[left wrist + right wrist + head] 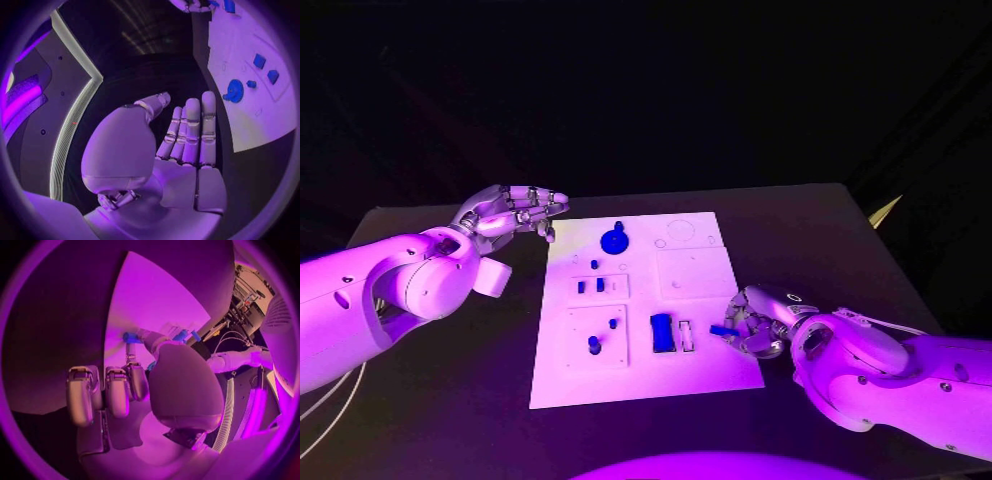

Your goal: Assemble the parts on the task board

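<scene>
Right hand (pixel 759 328) at the task board's (pixel 711 280) near right edge, pinching a small blue part (pixel 723 331) at its fingertips (exact grip partly hidden). Looks mid-placement; next, line it up beside the blue block (pixel 662 333). Farther off, blue gear (pixel 615 240). Left hand (pixel 514 212) empty, fingers straight, off the board's far left corner.

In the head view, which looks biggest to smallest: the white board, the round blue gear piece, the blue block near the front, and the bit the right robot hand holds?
1. Task board
2. Blue gear and blue block: too alike to rank
3. Small blue part pinched by the right robot hand, partly hidden
</scene>
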Controlling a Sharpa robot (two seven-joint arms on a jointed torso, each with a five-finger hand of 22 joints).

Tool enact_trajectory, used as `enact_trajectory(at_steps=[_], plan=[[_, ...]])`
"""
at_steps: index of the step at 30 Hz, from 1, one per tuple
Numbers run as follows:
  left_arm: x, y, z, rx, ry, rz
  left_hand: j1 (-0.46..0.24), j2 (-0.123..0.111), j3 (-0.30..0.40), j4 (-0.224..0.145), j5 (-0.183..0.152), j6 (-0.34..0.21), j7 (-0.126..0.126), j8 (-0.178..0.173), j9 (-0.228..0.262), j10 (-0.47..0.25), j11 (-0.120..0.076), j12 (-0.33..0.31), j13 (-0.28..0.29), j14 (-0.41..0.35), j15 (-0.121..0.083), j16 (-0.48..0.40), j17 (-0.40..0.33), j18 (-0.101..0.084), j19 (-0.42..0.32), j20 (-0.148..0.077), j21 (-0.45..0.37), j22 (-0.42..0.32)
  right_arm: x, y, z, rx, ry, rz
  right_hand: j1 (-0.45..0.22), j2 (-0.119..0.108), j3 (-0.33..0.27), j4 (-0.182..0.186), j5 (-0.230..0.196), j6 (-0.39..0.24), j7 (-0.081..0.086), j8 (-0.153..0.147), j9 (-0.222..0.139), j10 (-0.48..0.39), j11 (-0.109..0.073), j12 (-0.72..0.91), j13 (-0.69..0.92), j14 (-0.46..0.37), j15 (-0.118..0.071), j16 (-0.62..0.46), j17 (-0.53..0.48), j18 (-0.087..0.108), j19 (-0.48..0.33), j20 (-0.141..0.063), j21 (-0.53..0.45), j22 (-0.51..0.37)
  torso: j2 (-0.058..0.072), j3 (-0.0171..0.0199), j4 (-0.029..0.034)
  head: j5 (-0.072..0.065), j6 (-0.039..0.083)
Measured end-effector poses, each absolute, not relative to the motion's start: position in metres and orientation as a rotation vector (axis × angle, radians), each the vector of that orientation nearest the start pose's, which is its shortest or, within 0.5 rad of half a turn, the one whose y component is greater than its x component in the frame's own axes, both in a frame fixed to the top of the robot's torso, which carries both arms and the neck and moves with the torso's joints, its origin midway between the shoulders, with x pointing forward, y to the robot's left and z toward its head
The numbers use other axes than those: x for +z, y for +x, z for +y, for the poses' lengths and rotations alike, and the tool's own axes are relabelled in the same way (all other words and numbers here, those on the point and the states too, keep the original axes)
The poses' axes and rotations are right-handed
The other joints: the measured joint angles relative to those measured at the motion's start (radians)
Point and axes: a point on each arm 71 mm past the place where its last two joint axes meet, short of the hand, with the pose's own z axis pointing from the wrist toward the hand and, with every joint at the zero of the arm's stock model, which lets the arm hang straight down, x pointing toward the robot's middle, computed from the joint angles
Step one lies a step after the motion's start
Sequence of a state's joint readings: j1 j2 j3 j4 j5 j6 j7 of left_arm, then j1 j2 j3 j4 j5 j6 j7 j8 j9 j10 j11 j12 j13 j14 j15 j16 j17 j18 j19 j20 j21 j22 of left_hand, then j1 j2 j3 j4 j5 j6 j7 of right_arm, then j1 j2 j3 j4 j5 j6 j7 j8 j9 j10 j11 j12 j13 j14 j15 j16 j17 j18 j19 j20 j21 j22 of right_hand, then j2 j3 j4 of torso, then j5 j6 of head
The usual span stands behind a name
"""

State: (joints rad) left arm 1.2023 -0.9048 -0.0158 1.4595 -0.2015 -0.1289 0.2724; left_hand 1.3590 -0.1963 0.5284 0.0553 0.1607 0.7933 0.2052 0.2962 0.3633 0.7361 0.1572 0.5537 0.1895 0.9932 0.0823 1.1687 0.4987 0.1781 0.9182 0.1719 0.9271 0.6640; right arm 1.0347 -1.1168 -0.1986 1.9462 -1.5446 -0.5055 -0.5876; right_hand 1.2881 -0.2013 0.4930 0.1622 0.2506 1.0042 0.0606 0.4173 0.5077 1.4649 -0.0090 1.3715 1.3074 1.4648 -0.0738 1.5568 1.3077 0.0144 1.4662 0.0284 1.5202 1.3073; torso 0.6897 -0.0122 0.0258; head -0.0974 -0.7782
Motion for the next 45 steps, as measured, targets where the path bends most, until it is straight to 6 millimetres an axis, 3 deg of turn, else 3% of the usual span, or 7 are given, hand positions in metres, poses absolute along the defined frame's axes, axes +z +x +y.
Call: enact_trajectory(at_steps=[8, 11, 22, 45], plan=[[-0.177, 0.498, 0.247, -1.481, -0.940, 1.601, 0.004, 0.004, 0.000, 0.000, 0.000, 0.000, 0.000, 0.000, 0.000, 0.000, 0.000, 0.000, 0.000, 0.000, 0.000, 0.000, 0.000, 0.000, 0.000, 0.000, -0.003, -0.001, -0.249, 0.344, -0.227, 0.429, 0.216, 1.892, -0.024, 0.003, 0.022, -0.008, 0.035, 0.000, 0.000, 0.005, 0.014, 0.000, 0.000, 0.001, 0.000, 0.000, 0.000, 0.000, 0.000, 0.000, 0.000, 0.000, 0.001, 0.000, 0.000, -0.0006, 0.0005, -0.003, -0.002], [-0.177, 0.498, 0.247, -1.482, -0.940, 1.601, 0.004, 0.004, 0.000, 0.000, 0.000, 0.000, 0.000, 0.000, 0.000, 0.000, 0.000, 0.000, 0.000, 0.000, 0.000, 0.000, 0.000, 0.000, 0.000, 0.000, -0.003, -0.001, -0.249, 0.343, -0.224, 0.445, 0.249, 1.902, -0.074, -0.006, 0.030, 0.004, 0.072, 0.000, 0.000, 0.006, 0.022, 0.000, 0.000, 0.006, 0.000, 0.000, 0.000, 0.000, 0.000, 0.000, 0.000, 0.000, 0.010, 0.001, 0.000, -0.0007, 0.0006, -0.003, -0.004], [-0.177, 0.498, 0.247, -1.483, -0.940, 1.602, 0.004, 0.004, 0.000, 0.000, 0.000, 0.000, 0.000, 0.000, 0.000, 0.000, 0.000, 0.000, 0.000, 0.000, 0.000, 0.000, -0.001, 0.000, 0.000, 0.000, -0.003, -0.001, -0.257, 0.348, -0.208, 0.493, 0.341, 1.948, -0.174, -0.015, 0.008, 0.043, 0.073, 0.003, -0.003, 0.018, 0.028, 0.000, 0.000, 0.012, 0.000, 0.000, 0.000, 0.000, 0.000, 0.000, 0.000, 0.000, 0.015, 0.001, 0.001, -0.0006, 0.0006, -0.006, -0.005], [-0.177, 0.497, 0.246, -1.486, -0.939, 1.604, 0.004, 0.004, 0.000, 0.000, 0.000, 0.000, 0.000, 0.006, 0.000, 0.000, 0.000, 0.000, 0.000, 0.000, 0.000, 0.000, -0.001, 0.000, 0.000, 0.000, -0.003, -0.002, -0.269, 0.349, -0.193, 0.548, 0.455, 1.999, -0.188, -0.009, 0.005, 0.048, 0.073, 0.005, -0.005, 0.018, 0.030, 0.000, 0.000, 0.012, 0.001, 0.000, 0.000, 0.000, 0.000, 0.000, 0.000, 0.000, 0.015, 0.000, 0.001, 0.0007, 0.0005, -0.007, -0.009]])
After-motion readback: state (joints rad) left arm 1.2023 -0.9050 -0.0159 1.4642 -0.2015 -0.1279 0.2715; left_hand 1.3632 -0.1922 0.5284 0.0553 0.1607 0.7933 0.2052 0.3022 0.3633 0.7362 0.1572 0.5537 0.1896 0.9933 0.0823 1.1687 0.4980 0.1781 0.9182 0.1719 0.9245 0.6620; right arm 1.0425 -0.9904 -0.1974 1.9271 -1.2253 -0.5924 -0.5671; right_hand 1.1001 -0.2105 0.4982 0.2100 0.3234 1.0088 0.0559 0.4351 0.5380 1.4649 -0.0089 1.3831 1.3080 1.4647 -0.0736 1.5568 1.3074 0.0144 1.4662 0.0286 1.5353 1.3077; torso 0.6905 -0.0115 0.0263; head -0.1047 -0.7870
